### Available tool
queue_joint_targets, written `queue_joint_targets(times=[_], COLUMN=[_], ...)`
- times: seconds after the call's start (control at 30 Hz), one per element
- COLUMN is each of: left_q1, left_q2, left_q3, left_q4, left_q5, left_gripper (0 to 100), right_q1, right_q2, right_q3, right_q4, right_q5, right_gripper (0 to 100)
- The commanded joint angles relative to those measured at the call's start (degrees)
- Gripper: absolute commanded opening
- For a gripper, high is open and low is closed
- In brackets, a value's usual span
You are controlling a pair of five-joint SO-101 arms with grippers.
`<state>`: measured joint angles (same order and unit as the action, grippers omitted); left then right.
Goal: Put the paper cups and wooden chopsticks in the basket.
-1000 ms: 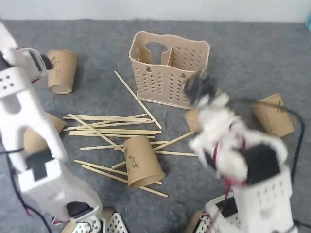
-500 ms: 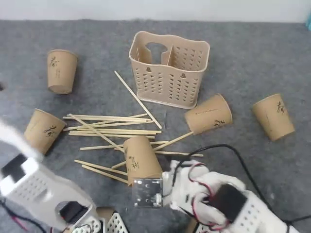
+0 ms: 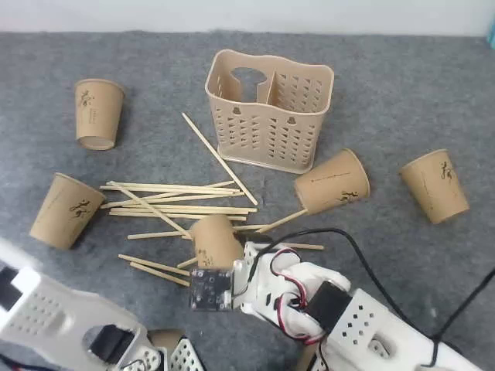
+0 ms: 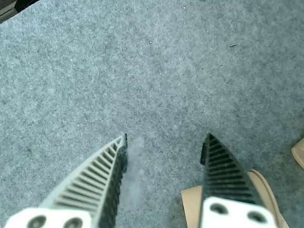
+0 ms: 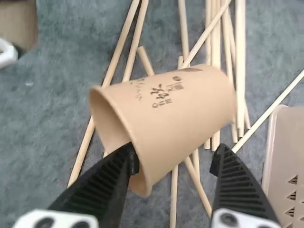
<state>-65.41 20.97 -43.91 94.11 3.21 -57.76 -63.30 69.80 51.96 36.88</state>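
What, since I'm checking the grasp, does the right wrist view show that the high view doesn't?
Only the right wrist view: the right gripper's black fingers spread near the tipped cup, one finger at the rim of its open mouth. Only the high view: the basket's two compartments, a second cup beside the basket and a third cup farther out. Both: the tipped cup lying on scattered chopsticks over grey felt, with part of the basket.
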Motion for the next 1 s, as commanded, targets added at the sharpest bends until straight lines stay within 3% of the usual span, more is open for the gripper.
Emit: queue_joint_targets(times=[0.0, 0.13, 0.3, 0.47, 0.7, 0.97], left_q1=[0.4, 0.2, -1.0, -1.0, -1.0, -2.0], left_q2=[-1.4, -1.1, -1.1, -1.2, -1.6, -1.2], left_q3=[-1.7, -1.7, -1.7, -1.7, -1.8, -1.8], left_q4=[-1.1, -1.1, -1.0, 0.7, 1.0, 0.9], left_q5=[-0.4, -0.4, -0.4, -0.4, -0.4, -0.4], left_gripper=[24, 24, 24, 24, 24, 24], right_q1=[4.1, 6.5, 6.6, 12.7, 19.2, 28.7], right_q2=[0.0, 0.4, 0.5, 1.7, 18.3, 44.4], right_q3=[-0.6, -0.9, -3.0, -14.1, -43.0, -92.2], right_q4=[-4.4, -7.5, -7.3, -1.9, 12.8, 33.6], right_q5=[-5.1, -6.7, -7.2, -13.2, -15.4, -16.8], right_gripper=[20.6, 1.4, 0.6, 0.8, 0.8, 0.8])
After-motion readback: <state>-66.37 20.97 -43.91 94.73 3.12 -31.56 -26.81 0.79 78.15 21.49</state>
